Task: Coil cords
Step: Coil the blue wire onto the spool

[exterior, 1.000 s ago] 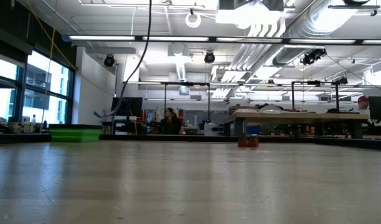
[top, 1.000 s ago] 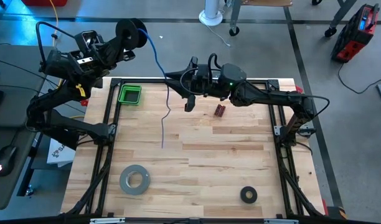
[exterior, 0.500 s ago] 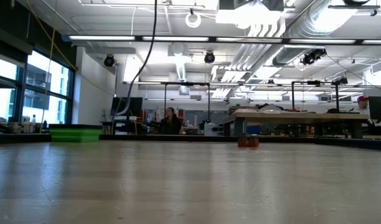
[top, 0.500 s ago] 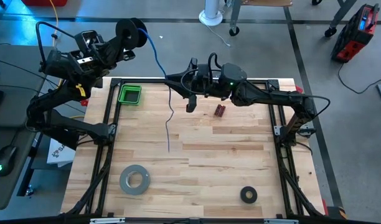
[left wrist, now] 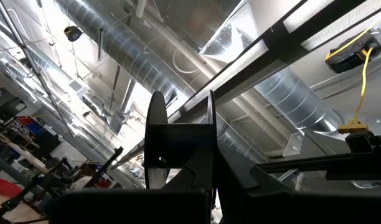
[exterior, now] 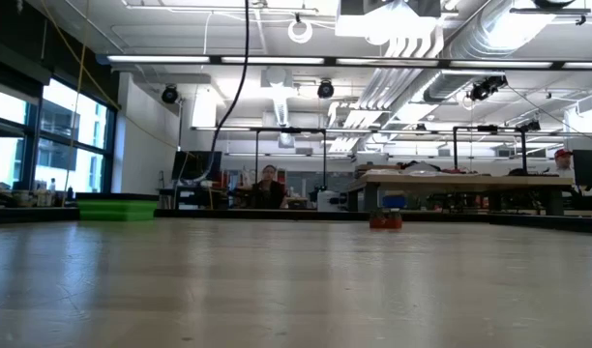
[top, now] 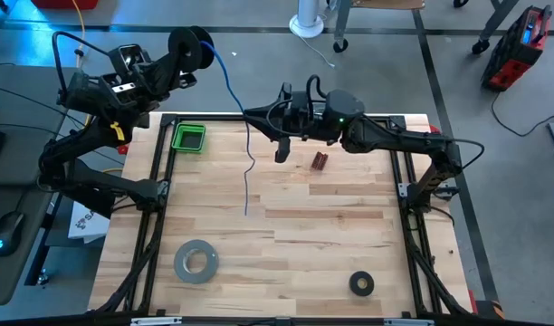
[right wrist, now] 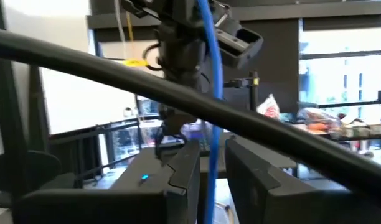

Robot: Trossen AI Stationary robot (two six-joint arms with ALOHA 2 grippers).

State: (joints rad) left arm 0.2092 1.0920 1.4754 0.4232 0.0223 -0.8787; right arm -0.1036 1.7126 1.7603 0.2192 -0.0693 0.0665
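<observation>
Count on the surface (top: 331, 235) and at the arms:
- blue cord (top: 248, 172): one
- black spool (top: 190, 45): one, at 11 o'clock
- green bin (top: 188, 138): one
- grey tape roll (top: 195, 261): one
- black ring (top: 361, 283): one
- small red item (top: 319, 161): one
- arms: two
- person (exterior: 268, 186): one

A pale wooden surface (top: 304, 235) stands on a grey floor (top: 494, 136) crossed by dark lines. Beyond it lies a large workshop: tall windows (exterior: 25, 145) along one side, silver ducts (exterior: 441, 48) and strip lights (exterior: 180, 60) under the ceiling, a long workbench (exterior: 460, 184) farther back. A person (exterior: 268, 186) sits behind a far desk.
</observation>
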